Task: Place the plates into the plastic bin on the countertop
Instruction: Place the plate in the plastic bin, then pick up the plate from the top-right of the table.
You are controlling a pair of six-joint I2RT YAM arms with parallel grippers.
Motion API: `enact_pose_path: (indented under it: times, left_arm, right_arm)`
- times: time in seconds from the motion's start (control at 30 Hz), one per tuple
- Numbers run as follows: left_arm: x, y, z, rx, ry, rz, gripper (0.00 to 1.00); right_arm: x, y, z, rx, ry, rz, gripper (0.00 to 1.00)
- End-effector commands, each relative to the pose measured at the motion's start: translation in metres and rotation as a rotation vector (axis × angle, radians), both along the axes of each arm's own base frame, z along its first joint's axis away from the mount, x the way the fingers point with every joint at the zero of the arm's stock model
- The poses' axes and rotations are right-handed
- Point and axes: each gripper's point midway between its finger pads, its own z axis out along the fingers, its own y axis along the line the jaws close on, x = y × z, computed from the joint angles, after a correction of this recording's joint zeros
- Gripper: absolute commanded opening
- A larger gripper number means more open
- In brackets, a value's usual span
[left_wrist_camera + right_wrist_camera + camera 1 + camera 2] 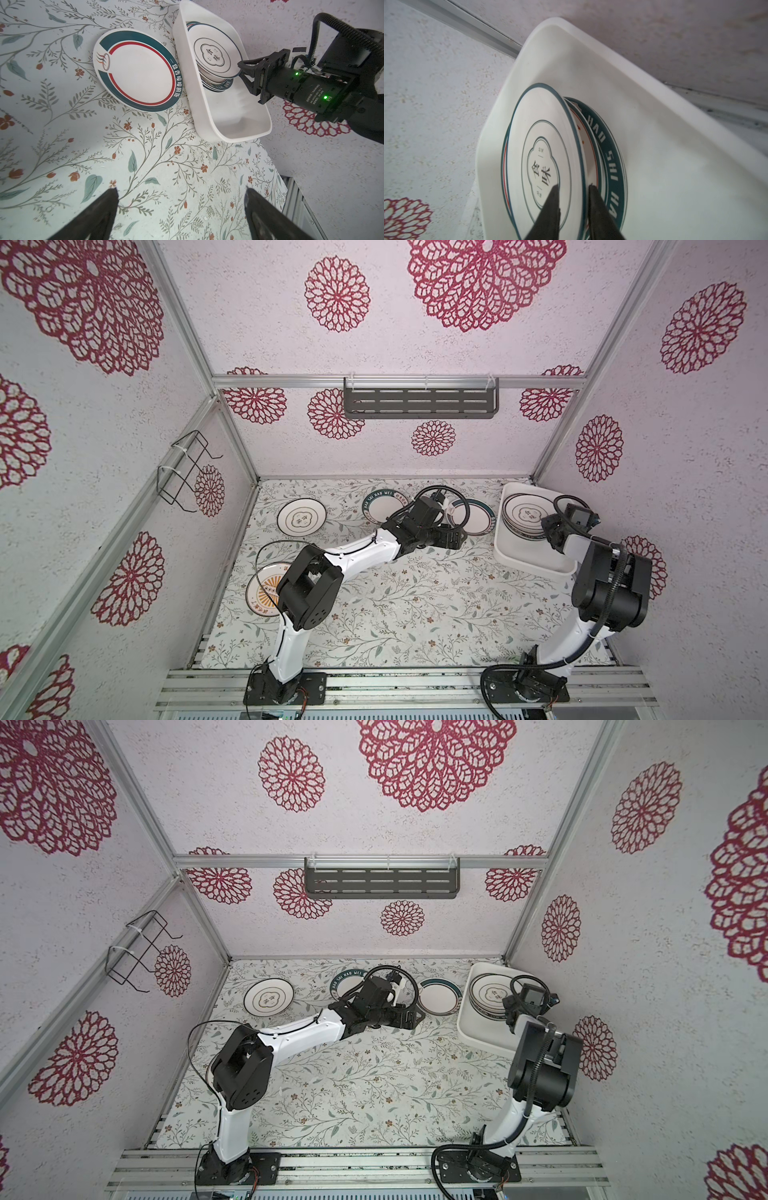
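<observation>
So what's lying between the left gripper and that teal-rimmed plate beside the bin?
Nothing. In the left wrist view, only bare printed countertop separates the open left gripper from the teal-rimmed plate.

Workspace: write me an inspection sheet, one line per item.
Surface: countertop, leafy print, flat.
Job's things: stack of plates in the plastic bin; on the countertop, ringed plate, lettered plate, teal-rimmed plate, sunburst plate.
Clutter: nothing seen.
Grippers: left gripper open above the countertop; right gripper open, astride the top plate's rim.
Cables: black hoses looped along both arms.
Surroundings: slotted shelf and wire rack on patterned walls.
</observation>
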Motion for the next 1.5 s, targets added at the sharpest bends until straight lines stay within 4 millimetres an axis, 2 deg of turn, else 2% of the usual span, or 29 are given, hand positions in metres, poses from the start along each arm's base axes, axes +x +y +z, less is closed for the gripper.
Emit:
enact_pose_path:
  times: [0.0, 0.03, 0.07, 0.13, 0.27, 0.47, 0.67, 0.9, 1.0, 1.17, 1.47]
  left_arm:
    - [-0.003, 0.006, 0.022, -0.026, -0.041, 0.009, 0.97]
    - [-0.003, 0.007, 0.019, -0.022, -0.039, 0.011, 0.97]
    - [-0.005, 0.010, 0.034, -0.042, -0.056, 0.016, 0.97]
    - [-0.009, 0.014, 0.040, -0.047, -0.069, 0.023, 0.97]
    - [-0.015, 0.024, 0.047, -0.052, -0.090, 0.044, 0.97]
    - [-0.023, 0.042, 0.059, -0.070, -0.119, 0.082, 0.97]
    - [-0.035, 0.069, 0.072, -0.086, -0.165, 0.134, 0.97]
    - [-0.055, 0.108, 0.078, -0.081, -0.205, 0.189, 0.97]
    - [-0.064, 0.123, 0.078, -0.068, -0.211, 0.209, 0.97]
    - [-0.073, 0.154, 0.077, -0.041, -0.235, 0.271, 0.97]
    - [-0.072, 0.213, 0.064, -0.013, -0.202, 0.427, 0.97]
  right_arm:
    - [-0.002, 0.003, 0.018, -0.020, -0.009, 0.029, 0.48]
    - [-0.006, 0.004, 0.021, -0.026, -0.014, 0.032, 0.54]
    - [-0.008, 0.005, 0.023, -0.032, -0.019, 0.034, 0.57]
    - [-0.013, 0.006, 0.030, -0.050, -0.010, 0.041, 0.63]
    - [-0.021, 0.009, 0.046, -0.077, 0.002, 0.060, 0.69]
    - [-0.037, 0.022, 0.092, -0.128, -0.071, 0.096, 0.77]
    - [-0.056, 0.048, 0.142, -0.206, -0.123, 0.152, 0.87]
    - [-0.074, 0.101, 0.177, -0.259, -0.152, 0.252, 0.94]
    - [-0.080, 0.126, 0.183, -0.263, -0.162, 0.293, 0.97]
    - [-0.083, 0.164, 0.185, -0.270, -0.172, 0.370, 0.99]
    - [-0.064, 0.246, 0.182, -0.271, -0.196, 0.530, 0.99]
